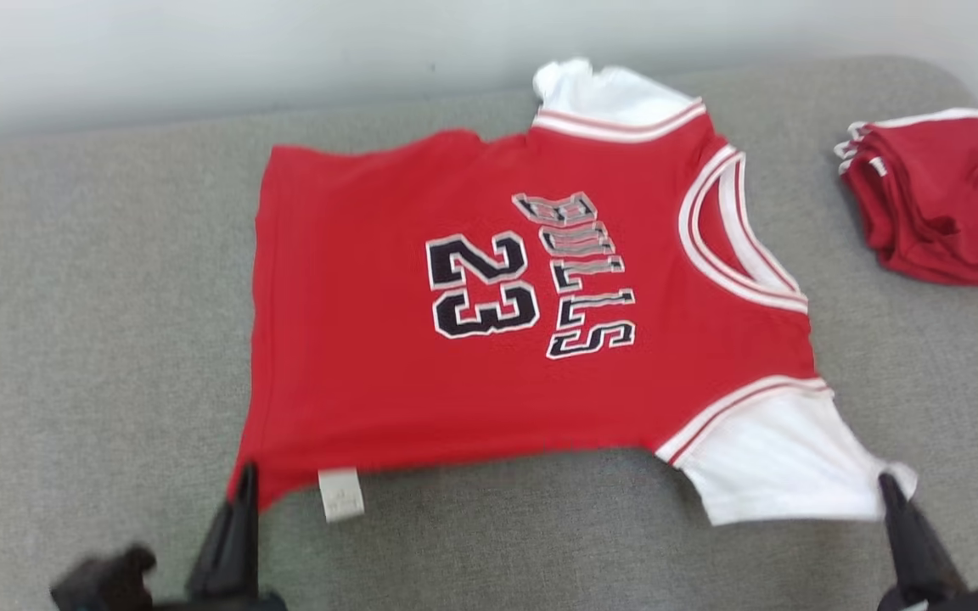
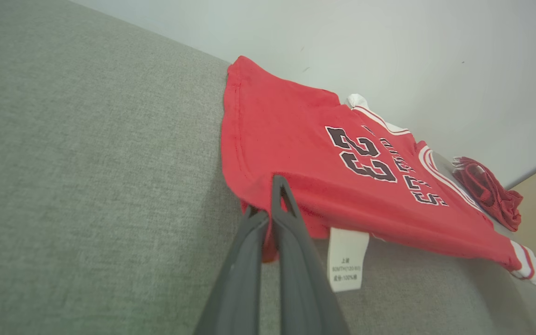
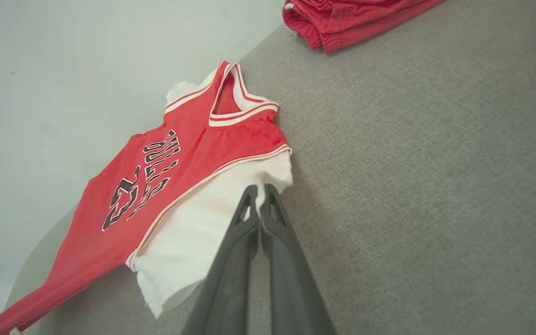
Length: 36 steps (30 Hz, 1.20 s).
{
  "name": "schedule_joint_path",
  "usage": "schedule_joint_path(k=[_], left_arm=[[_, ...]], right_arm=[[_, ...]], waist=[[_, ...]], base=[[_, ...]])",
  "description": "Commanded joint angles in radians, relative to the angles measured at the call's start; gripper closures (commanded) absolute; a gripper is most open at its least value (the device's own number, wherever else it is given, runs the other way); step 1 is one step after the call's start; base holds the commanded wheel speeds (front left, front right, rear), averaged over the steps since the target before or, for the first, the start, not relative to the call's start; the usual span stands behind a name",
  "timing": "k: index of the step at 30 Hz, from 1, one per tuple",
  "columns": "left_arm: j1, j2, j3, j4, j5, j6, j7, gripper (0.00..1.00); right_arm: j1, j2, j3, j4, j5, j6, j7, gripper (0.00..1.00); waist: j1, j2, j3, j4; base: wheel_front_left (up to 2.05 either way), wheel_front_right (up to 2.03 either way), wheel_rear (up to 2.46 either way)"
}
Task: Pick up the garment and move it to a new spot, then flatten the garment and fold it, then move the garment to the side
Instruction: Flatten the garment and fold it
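Dark fingers of the left claw (image 1: 244,488) sit nearest the lens, pressed together with no gap, the red hem corner of the garment (image 1: 353,339) pinched between them. Just right of that claw a white care label (image 1: 340,494) dangles from the side seam, and the left wrist view shows shadow under the cloth there, so this near edge seems to ride slightly above the grey padded surface (image 1: 73,297). Ahead of the claw and to its right the red body spreads out face up, its far edge resting on the padding, the black number and lettering (image 1: 480,284) lying sideways. Farther right, the white near sleeve (image 1: 778,467) runs out to the right claw (image 1: 890,496), whose fingers are likewise closed, nipping the sleeve's outer tip. Beyond that claw and a little to its right lies a folded red pile (image 1: 939,204), well apart from the garment.

My reading is that the two pinches at opposite ends of the near edge draw it taut: a hold suited to flattening the cloth, or to carrying that edge over for a first fold.

The garment lies between the claws. Its long axis runs from the left claw toward the right one: hem at the left claw's end, collar (image 1: 744,229) pointing toward the right claw's side, and the far sleeve (image 1: 599,89) directed away from both.
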Motion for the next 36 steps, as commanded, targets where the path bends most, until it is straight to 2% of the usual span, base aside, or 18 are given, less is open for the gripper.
schedule_joint_path(k=[1, 9, 17, 27, 36], left_arm=[[0.031, -0.009, 0.013, 0.002, 0.007, -0.003, -0.003, 1.00], [0.189, -0.088, 0.076, 0.014, 0.068, -0.039, -0.003, 1.00], [0.218, -0.125, 0.097, 0.037, 0.111, -0.073, -0.003, 1.00], [0.125, -0.132, 0.066, 0.065, 0.193, -0.100, -0.003, 1.00], [-0.021, -0.108, 0.038, 0.128, 0.229, -0.120, 0.005, 1.00]], right_arm=[[0.023, 0.007, -0.004, -0.006, -0.009, -0.003, 0.006, 1.00], [0.153, 0.019, -0.015, -0.021, -0.054, -0.003, 0.052, 1.00], [0.190, 0.023, -0.041, -0.029, -0.064, -0.003, 0.066, 1.00], [0.048, 0.023, -0.037, -0.012, -0.020, -0.003, 0.036, 1.00], [-0.260, -0.001, -0.061, 0.108, -0.030, -0.003, 0.096, 1.00]], waist=[[0.0002, 0.0003, -0.027, -0.005], [0.0002, 0.0003, -0.073, 0.000], [0.0002, 0.0003, -0.074, 0.025], [0.0002, 0.0003, -0.062, 0.043], [0.0002, 0.0003, -0.047, 0.050]], base=[[0.00, 0.00, 0.00], [0.00, 0.00, 0.00], [0.00, 0.00, 0.00], [0.00, 0.00, 0.00], [0.00, 0.00, 0.00]])
